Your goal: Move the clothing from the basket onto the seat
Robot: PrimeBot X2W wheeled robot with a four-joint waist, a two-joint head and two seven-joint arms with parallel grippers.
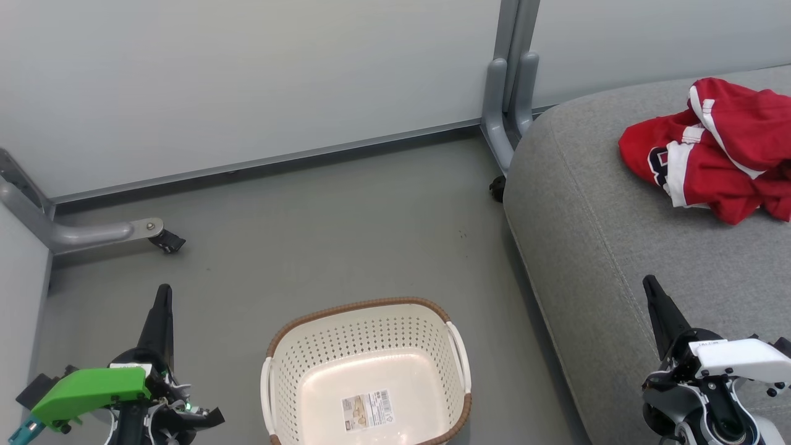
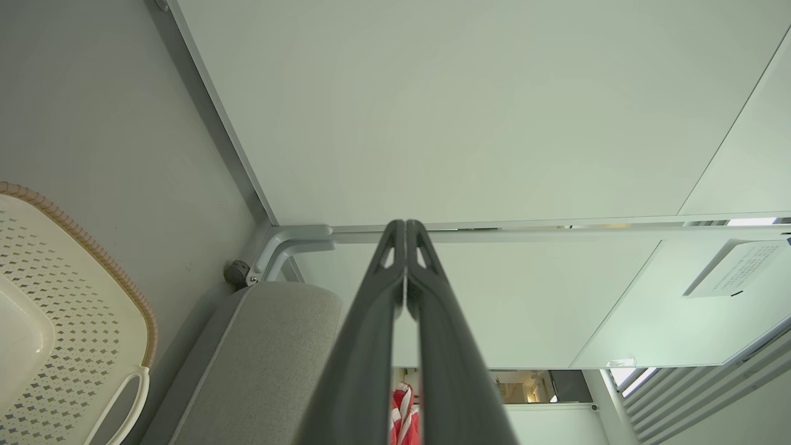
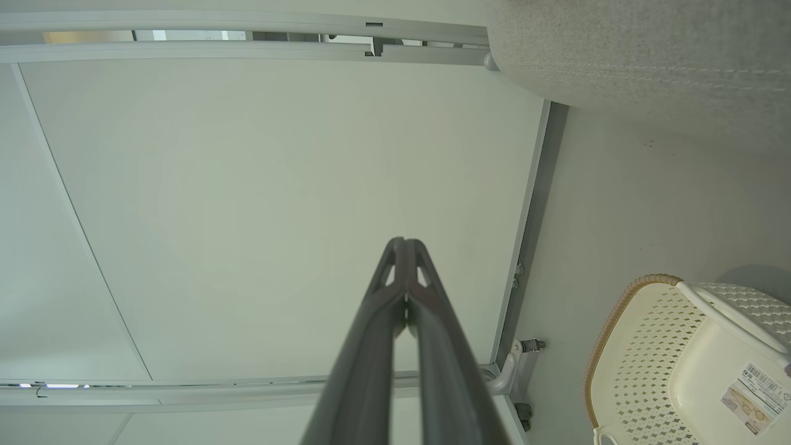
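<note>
The red clothing [image 1: 720, 151] with white stripe trim lies crumpled on the grey seat [image 1: 618, 247] at the upper right; a strip of the clothing [image 2: 405, 420] peeks between the left fingers. The cream basket [image 1: 368, 371] with a brown rim stands on the floor at bottom centre, holding nothing but a paper label [image 1: 368, 409]. My left gripper [image 1: 164, 295] is shut and empty, left of the basket. My right gripper [image 1: 649, 285] is shut and empty, over the seat's front edge. Both pairs of fingertips [image 2: 405, 225] [image 3: 405, 242] touch in the wrist views.
Pale partition walls [image 1: 247, 80] enclose the grey floor [image 1: 346, 235] behind the basket. Metal partition feet with castors stand at the left [image 1: 111, 233] and beside the seat's corner [image 1: 507, 111].
</note>
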